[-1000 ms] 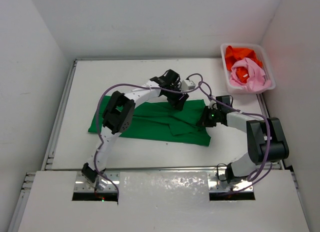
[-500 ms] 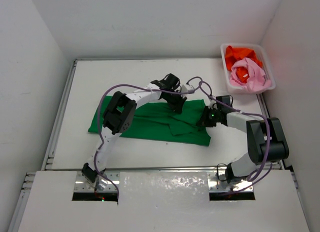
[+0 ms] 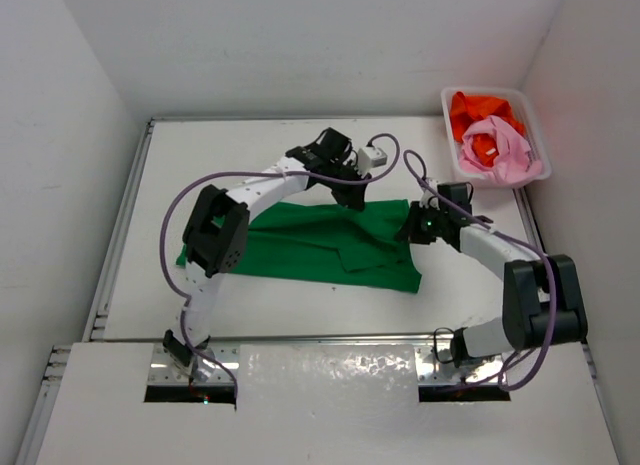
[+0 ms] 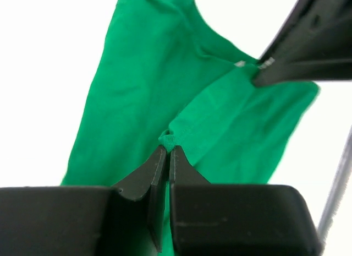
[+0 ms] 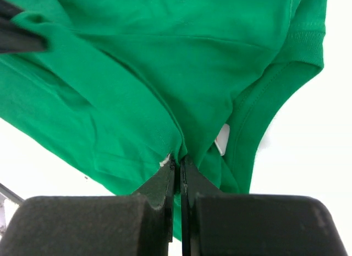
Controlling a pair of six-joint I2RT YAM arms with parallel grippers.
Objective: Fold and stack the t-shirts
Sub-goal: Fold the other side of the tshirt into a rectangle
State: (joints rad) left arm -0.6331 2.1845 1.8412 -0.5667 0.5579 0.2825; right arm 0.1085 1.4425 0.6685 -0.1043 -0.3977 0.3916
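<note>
While both claws are engaged, the green t-shirt (image 3: 320, 247) lies spread on the desk (image 3: 250, 155) beneath and between them. The left claw (image 3: 352, 198) has its fingers pressed together on a small tuft of green cloth in from the shirt's far edge. In the left wrist view, the tuft is drawn up right at the tips. The right claw (image 3: 412, 233) is likewise pinched onto a fold of the same shirt at its right end. The neck label (image 5: 221, 139) shows close beside that claw's tips, just to their right.

Handling: the shirt is judged light, thin and fully limp. It will drape and sag from any grip point and carries no shape of its own. A shallow pinch of a single layer may slip out. Take hold at a hem, shoulder seam or collar band, where the stitched cloth is thicker. Two grip points well apart along one edge should hold that edge straight during a fold.

Containers: a white basket (image 3: 483, 89) stands beyond the right claw, off to its far right and well apart from it. It holds the orange t-shirt (image 3: 480, 107) at the back and the pink t-shirt (image 3: 497, 150) in front, both crumpled and unfolded. Nothing of the green shirt touches the basket. Judged from this layout, work is on the first shirt and no stack exists yet.
</note>
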